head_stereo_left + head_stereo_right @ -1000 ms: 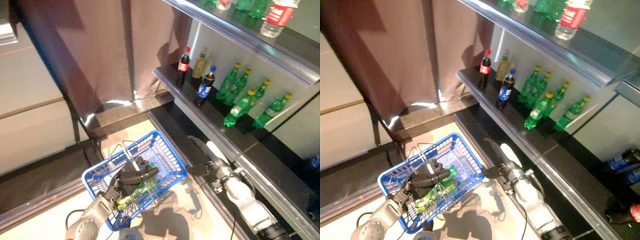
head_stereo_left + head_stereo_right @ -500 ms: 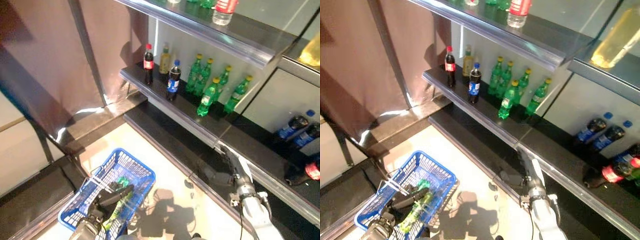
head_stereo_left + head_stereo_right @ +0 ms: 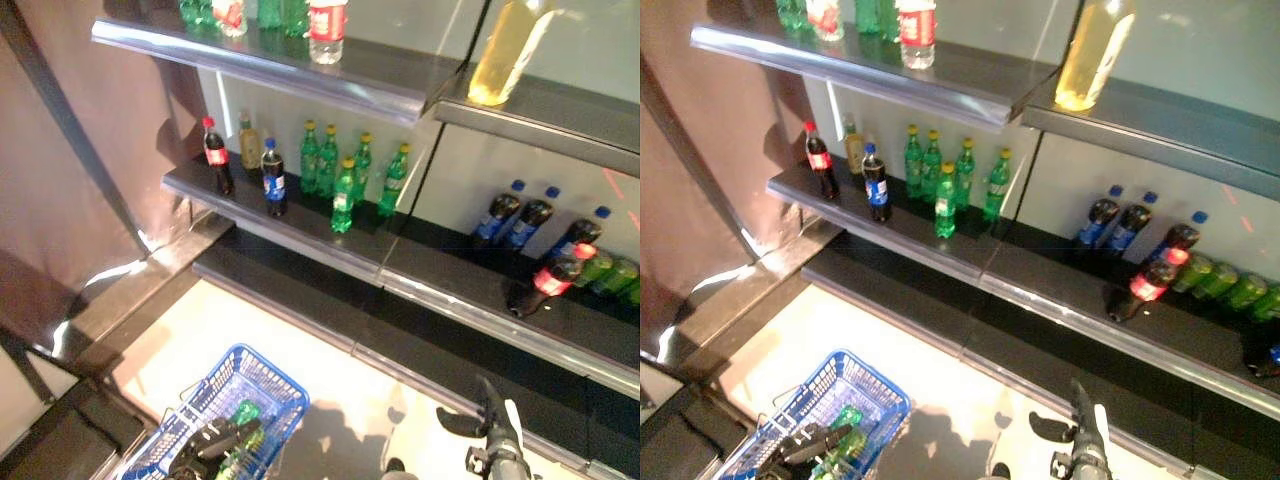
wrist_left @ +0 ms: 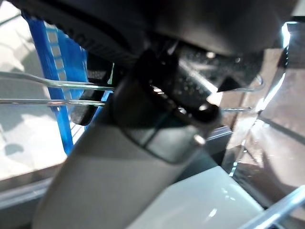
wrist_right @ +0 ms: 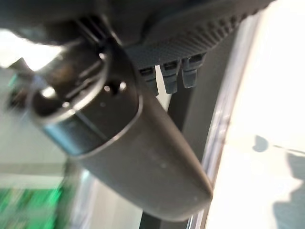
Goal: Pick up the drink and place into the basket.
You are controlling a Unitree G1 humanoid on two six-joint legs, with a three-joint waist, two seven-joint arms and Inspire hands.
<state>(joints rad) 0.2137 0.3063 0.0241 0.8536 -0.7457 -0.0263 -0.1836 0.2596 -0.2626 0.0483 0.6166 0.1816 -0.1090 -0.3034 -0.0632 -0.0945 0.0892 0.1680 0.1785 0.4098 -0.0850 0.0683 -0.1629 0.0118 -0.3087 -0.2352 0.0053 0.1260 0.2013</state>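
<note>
The blue basket (image 3: 268, 368) hangs at the lower left. My left hand (image 3: 212, 440) is shut on its thin wire handles (image 4: 47, 93). A green bottle (image 3: 243, 412) lies inside the basket. My right hand (image 3: 495, 432) is open and empty at the bottom right, fingers straight, below the front edge of the lower shelf. It also shows in the right wrist view (image 5: 119, 143). Green bottles (image 3: 345, 178) stand on the middle shelf, with a cola bottle (image 3: 215, 155) and a dark blue-labelled bottle (image 3: 272, 178) to their left.
Right of a glass divider (image 3: 425, 160), dark blue-capped bottles (image 3: 510, 215), a red-labelled bottle (image 3: 550, 280) and green cans stand on the shelf. More bottles stand on the top shelf (image 3: 300, 70). A dark low ledge (image 3: 300, 300) runs under the shelves.
The whole picture has shifted: the camera has swung up and right along the shelves. The basket stays in my left hand with the green bottle inside. My right hand stays open.
</note>
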